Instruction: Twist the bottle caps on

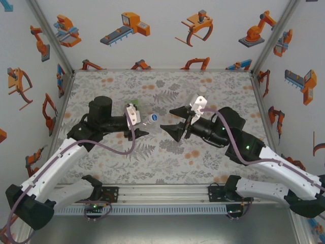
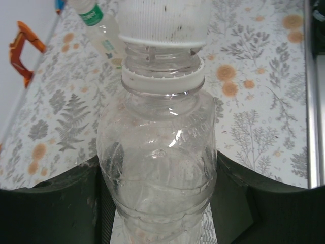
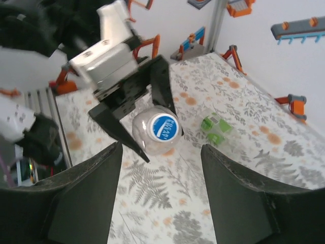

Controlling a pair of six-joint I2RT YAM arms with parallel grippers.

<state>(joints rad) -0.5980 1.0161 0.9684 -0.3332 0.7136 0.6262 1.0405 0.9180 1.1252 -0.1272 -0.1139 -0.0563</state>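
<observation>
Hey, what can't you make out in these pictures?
- Left wrist view: top of the cap, cut off by the upper edge.
- Left wrist view: the second bottle, blurred and cropped by that edge.
- Right wrist view: body of the held bottle, hidden behind its own cap end.

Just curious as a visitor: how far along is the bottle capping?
Not done yet: a blue-topped cap sits on the clear bottle. In hand: the left gripper clamps that bottle, the right gripper open facing it; threads show under the cap, so it still needs tightening. Left: the green-labelled bottle on the table, cap state unclear.
</observation>
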